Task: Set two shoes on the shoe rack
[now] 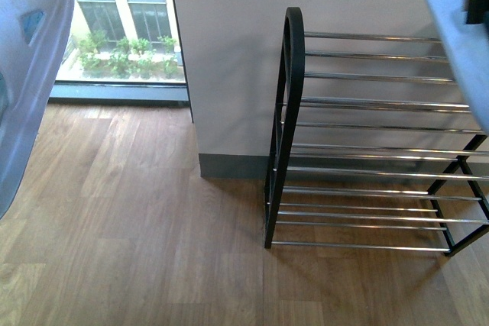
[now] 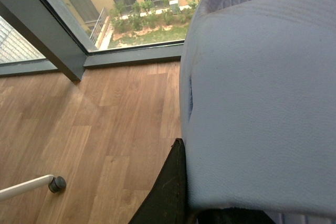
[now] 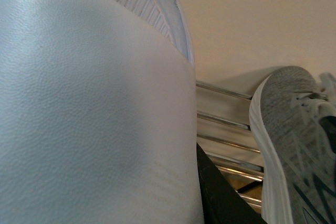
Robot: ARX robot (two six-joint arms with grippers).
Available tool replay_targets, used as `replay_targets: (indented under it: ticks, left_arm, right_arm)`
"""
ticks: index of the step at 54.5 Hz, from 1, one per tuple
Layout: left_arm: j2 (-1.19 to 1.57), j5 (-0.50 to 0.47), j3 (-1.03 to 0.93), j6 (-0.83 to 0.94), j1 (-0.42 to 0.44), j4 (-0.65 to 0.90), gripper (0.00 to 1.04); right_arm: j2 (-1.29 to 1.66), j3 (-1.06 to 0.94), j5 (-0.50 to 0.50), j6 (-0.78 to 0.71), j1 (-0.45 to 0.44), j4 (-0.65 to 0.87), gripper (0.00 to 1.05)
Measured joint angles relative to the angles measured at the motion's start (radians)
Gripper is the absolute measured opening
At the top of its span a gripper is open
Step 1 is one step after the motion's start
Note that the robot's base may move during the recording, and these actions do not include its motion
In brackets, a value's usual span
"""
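Note:
One shoe (image 1: pixel 27 74) fills the left edge of the front view as a pale blur, held high. In the left wrist view its thick pale blue sole (image 2: pixel 262 103) fills the frame. My left gripper (image 2: pixel 231 205) is shut on it, with one black finger (image 2: pixel 167 195) against the sole's side. My right gripper (image 3: pixel 126 203) is shut on the other shoe (image 3: pixel 94 103), a black finger (image 3: pixel 223 200) beside its pale blue sole. That shoe blurs the front view's top right corner (image 1: pixel 458 20), above the shoe rack (image 1: pixel 284 112). The rack has a black frame and chrome rods.
Another grey knit sneaker (image 3: pixel 299 145) shows in the right wrist view, in front of the rack's rods (image 3: pixel 226 124); I cannot tell what it rests on. The rack stands on a wood floor (image 1: pixel 137 234) against a pale wall (image 1: pixel 229 59). A window (image 1: pixel 122 20) is at the left.

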Motion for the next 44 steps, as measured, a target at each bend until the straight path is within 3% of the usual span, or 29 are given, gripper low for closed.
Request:
replay_targets:
  ticks: [20,44]
  left_arm:
    - [0.000,0.000,0.000,0.000,0.000,0.000,0.02]
    - [0.000,0.000,0.000,0.000,0.000,0.000,0.02]
  right_arm:
    - [0.444,0.395,0.092,-0.087,-0.078,-0.121,0.02]
    - [0.645,0.636,0.203,-0.203,-0.115,-0.172,0.02]
